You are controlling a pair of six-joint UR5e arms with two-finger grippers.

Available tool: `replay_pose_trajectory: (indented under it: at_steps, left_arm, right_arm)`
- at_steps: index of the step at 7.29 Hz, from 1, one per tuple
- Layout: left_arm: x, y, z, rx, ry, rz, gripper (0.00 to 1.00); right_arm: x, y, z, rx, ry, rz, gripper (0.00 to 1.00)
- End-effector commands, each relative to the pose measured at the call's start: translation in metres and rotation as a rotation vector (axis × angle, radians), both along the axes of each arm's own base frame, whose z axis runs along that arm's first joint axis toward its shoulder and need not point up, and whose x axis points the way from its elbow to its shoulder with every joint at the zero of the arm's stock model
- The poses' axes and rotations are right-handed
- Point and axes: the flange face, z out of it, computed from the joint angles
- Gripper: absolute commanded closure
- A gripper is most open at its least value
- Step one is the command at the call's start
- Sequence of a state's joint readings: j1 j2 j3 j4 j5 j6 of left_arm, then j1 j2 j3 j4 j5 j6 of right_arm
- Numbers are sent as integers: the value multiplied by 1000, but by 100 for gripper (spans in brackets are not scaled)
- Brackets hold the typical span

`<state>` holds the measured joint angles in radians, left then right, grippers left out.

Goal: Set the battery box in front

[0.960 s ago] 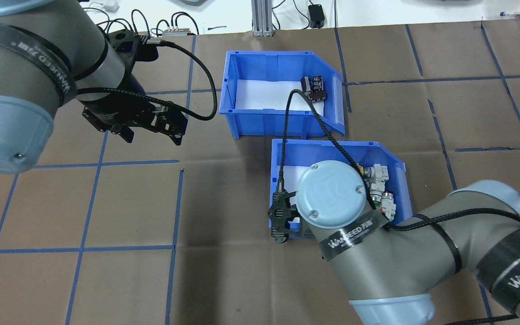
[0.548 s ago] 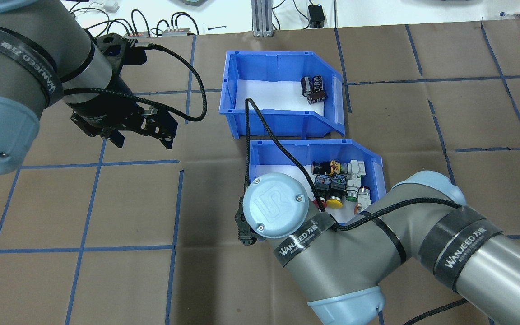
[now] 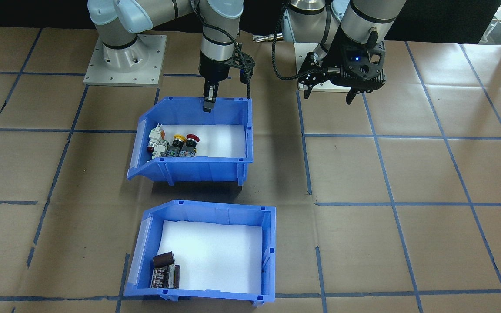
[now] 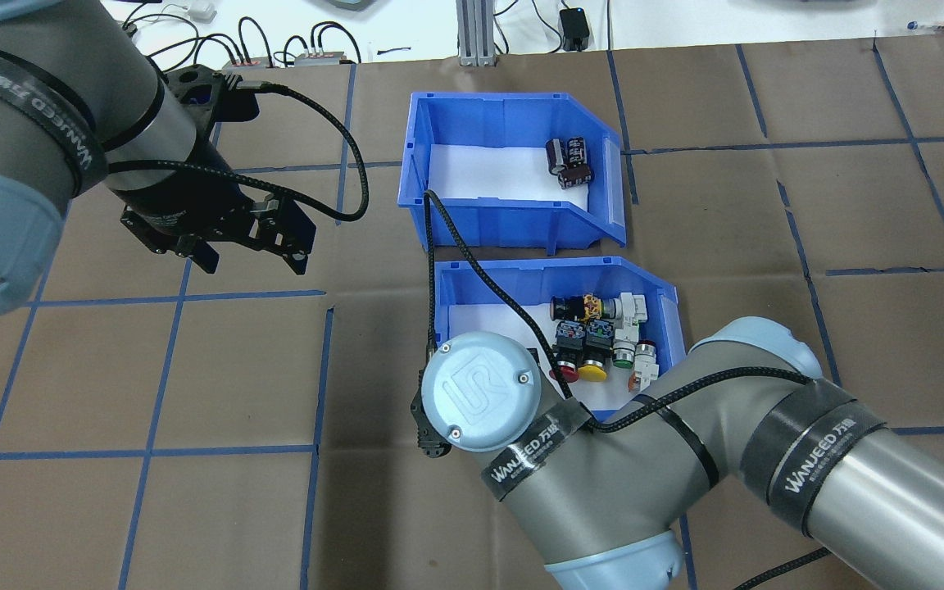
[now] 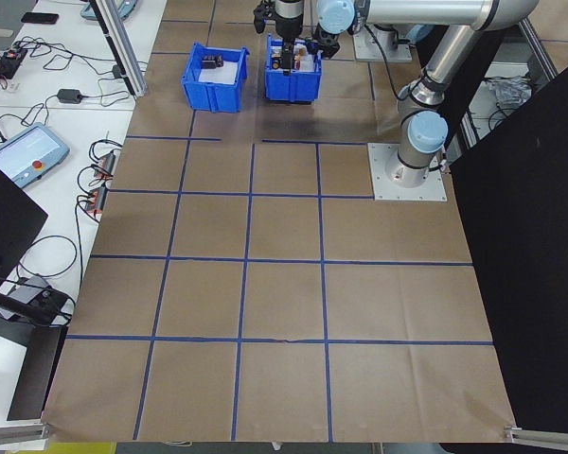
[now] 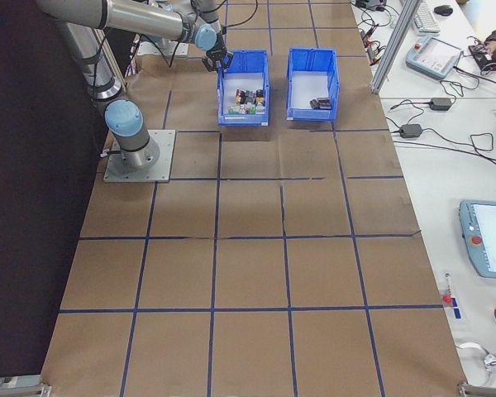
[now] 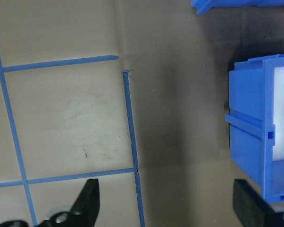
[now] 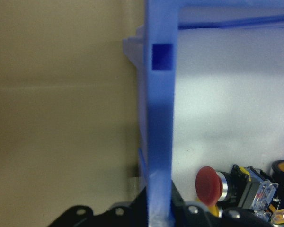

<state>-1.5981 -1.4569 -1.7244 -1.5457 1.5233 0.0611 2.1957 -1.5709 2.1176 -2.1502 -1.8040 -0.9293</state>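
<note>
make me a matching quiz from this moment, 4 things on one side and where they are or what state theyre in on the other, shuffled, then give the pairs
Things:
1. battery box
2. switch bin
3. left gripper
4. right gripper

States or places:
A. open, hovering over bare table with nothing between its fingers
B. shut on the wall of a blue bin
C. farther from the robot's base, holding dark cylindrical cells
D. nearer the robot's base, holding red, yellow and green push-buttons

Pairs: 1-C, 2-D, 3-A, 4-B
</note>
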Motion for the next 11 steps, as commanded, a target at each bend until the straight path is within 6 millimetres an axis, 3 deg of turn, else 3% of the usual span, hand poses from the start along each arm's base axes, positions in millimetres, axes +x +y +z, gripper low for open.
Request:
replay_pose_trajectory:
  at_steps: [1,2,3,5,7,8,9,11]
  left_arm:
    - [5,-4,-4,3,-51,8,0]
    - [6,-2,0,-5,-54,6,0]
    - [6,-2,-2,-2,-54,6,0]
    - [6,1,4,-13,-58,-6,0]
    - [7,16,31,-68,-70,-8,0]
    - [14,31,36,-75,-131,-7,0]
    - [18,37,36,-52,-164,-10,0]
    - [17,32,24,-6,-155,-12,0]
  right_arm:
    - [1,2,-2,4,3,4,75]
    - [2,2,-2,5,-2,3,6]
    - [3,0,4,-8,-6,3,0]
    - [1,-7,28,-48,-24,-7,0]
    - [-17,-15,64,-61,-36,-51,0]
    - [-36,-27,85,-52,-32,-104,0]
    - [-63,-52,108,-40,-45,-193,0]
    - [-114,-103,149,-22,-146,-397,0]
